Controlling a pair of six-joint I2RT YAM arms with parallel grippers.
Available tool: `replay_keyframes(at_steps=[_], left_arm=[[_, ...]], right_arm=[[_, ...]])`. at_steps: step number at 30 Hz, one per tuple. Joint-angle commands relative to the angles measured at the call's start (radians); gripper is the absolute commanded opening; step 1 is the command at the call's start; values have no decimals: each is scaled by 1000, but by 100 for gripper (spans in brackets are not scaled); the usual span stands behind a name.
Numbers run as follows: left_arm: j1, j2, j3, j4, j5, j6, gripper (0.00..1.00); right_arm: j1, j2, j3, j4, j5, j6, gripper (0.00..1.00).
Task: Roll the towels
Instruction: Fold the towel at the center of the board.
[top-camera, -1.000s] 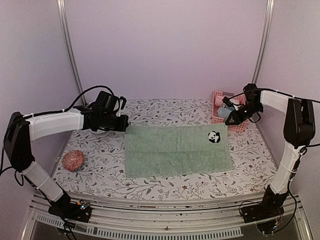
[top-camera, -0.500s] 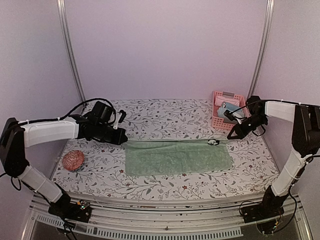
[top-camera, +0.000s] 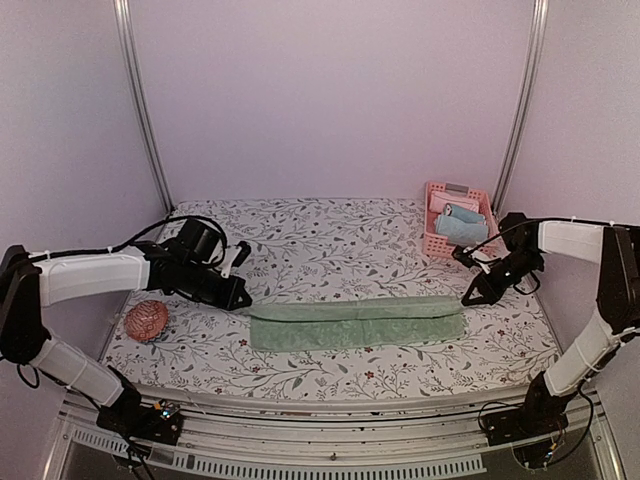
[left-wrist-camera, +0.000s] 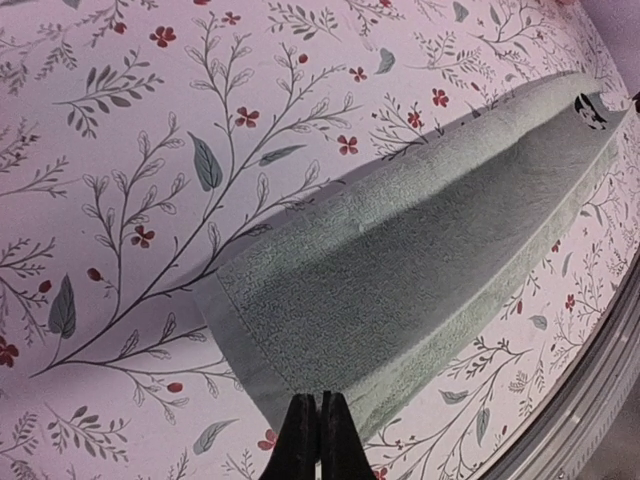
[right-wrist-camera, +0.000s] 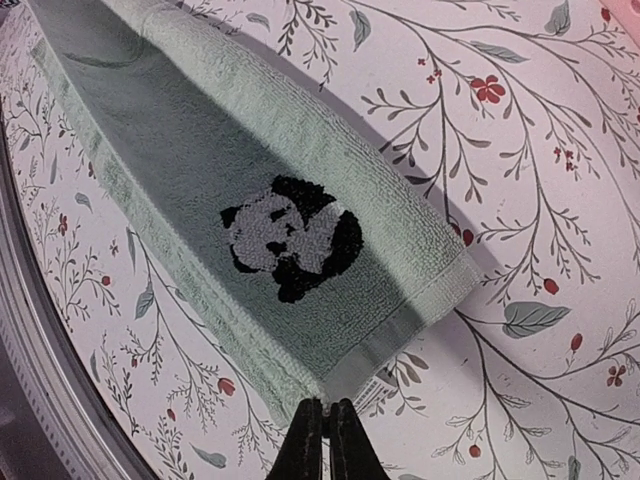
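The sage-green towel (top-camera: 355, 322) lies across the middle of the table as a long narrow strip, its far half brought over the near half. My left gripper (top-camera: 243, 300) is shut on the towel's left corner (left-wrist-camera: 320, 410), low over the table. My right gripper (top-camera: 468, 298) is shut on the right corner (right-wrist-camera: 327, 412), where a small label hangs. The panda patch (right-wrist-camera: 292, 236) faces the right wrist camera on the upper layer. A light blue towel (top-camera: 462, 228) lies rolled in the pink basket (top-camera: 436, 242).
The pink slatted basket stands at the back right and also holds a pink item (top-camera: 445, 203). A pinkish-red ball-like object (top-camera: 146, 320) sits at the left edge of the floral tablecloth (top-camera: 330, 235). The metal front rail (top-camera: 330, 415) runs along the near edge.
Both grippers carried the green towel's far edge toward me and down. The towel went from being held up by its far edge to a folded narrow strip, and the panda patch left the top view.
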Motion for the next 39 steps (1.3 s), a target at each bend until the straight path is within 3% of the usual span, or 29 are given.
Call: replay_keyframes(at_steps=[1,26,29,33,39], left_arm=[[8,-12,-18,-66,43,27,0],[-1,141,-79,-64,172,33,0],[-7,148,-86,-55,221,40,4],[-11,149,-96,-49,280,48,19],[-9,78,-66,-87,326,55,31]], right_arm=[[-4,-51,-30,-22,30,-39,3],[-3,-18,-195,-11,-24,-224,4],[-2,-24,-225,11,-20,-239,7],[-2,-43,-241,20,-14,-257,23],[-2,-97,-163,-89,-48,-292,33]])
